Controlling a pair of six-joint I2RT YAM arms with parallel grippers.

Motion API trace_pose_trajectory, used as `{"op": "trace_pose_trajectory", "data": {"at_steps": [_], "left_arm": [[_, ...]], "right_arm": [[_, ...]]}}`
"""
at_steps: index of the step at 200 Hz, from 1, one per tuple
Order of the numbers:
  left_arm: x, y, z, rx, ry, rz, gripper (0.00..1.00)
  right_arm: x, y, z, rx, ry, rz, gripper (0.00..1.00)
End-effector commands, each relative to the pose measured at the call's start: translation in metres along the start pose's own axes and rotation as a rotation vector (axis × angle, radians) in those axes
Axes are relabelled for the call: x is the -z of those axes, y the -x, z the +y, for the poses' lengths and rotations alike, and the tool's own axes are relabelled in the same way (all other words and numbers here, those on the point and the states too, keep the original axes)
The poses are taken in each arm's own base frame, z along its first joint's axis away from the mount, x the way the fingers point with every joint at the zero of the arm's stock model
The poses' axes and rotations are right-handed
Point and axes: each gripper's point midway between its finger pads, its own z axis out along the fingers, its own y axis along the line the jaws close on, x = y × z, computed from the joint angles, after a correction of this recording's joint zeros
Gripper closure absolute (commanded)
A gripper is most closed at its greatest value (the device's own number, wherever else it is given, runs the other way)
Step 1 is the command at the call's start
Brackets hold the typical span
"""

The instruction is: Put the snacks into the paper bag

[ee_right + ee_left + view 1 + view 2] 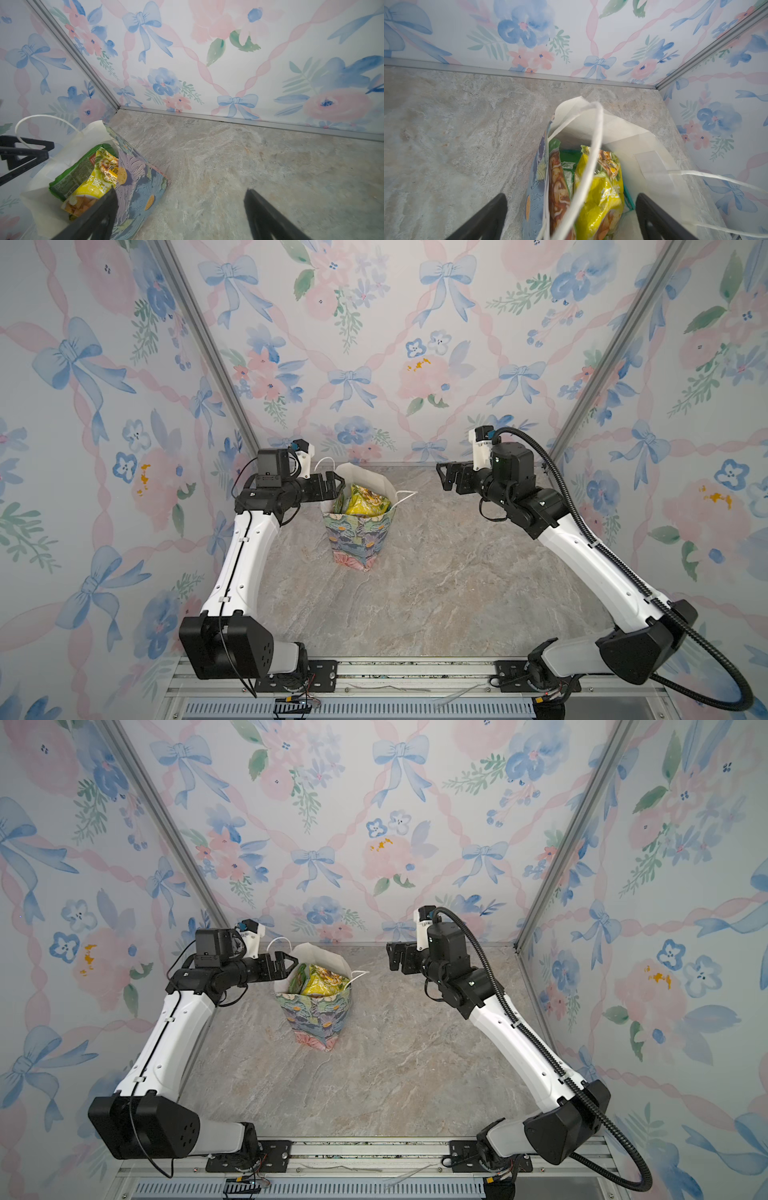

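The bag (357,539) stands upright on the table (415,605), just toward 9 o'clock from its centre, with its long axis vertical and its mouth up. Yellow and green snacks (365,502) stand on end inside. The left gripper (340,485), spread and empty, hovers at the bag's rim at 9 o'clock. The right gripper (442,477), also spread and empty, is well apart at 3 o'clock.

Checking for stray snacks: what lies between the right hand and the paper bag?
Nothing but bare tabletop; only the bag's white cord handle juts into the gap between the right hand and paper bag, in both top views.
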Motion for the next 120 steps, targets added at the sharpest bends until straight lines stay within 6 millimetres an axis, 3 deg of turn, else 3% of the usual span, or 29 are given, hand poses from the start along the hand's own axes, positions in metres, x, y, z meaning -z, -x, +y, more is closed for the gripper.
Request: {"op": "trace_pose_trajectory", "data": {"at_steps": [1,34,72,105,115,120], "left_arm": [[0.032,0.034,-0.023,-0.055,-0.025,-0.144,0.02],[0.078,0.059,-0.036,-0.139,0.020,-0.355,0.02],[0.140,0.068,-0.020,-0.143,0.185,-0.725,0.02],[0.166,0.039,0.013,-0.055,0.315,-0.934,0.02],[0.167,0.028,0.027,-0.023,0.373,-0.955,0.02],[0.157,0.015,0.039,-0.008,0.407,-0.933,0.02]], "right_arm": [[0.012,0.015,-0.012,-0.038,-0.001,-0.068,0.04],[0.010,0.005,-0.033,-0.048,-0.037,-0.061,0.04],[0.000,-0.020,-0.070,-0.063,-0.128,-0.025,0.04],[-0.006,-0.044,-0.108,-0.078,-0.211,-0.043,0.03],[-0.007,-0.051,-0.115,-0.076,-0.224,-0.050,0.03],[-0.008,-0.055,-0.118,-0.068,-0.225,-0.049,0.03]]}}
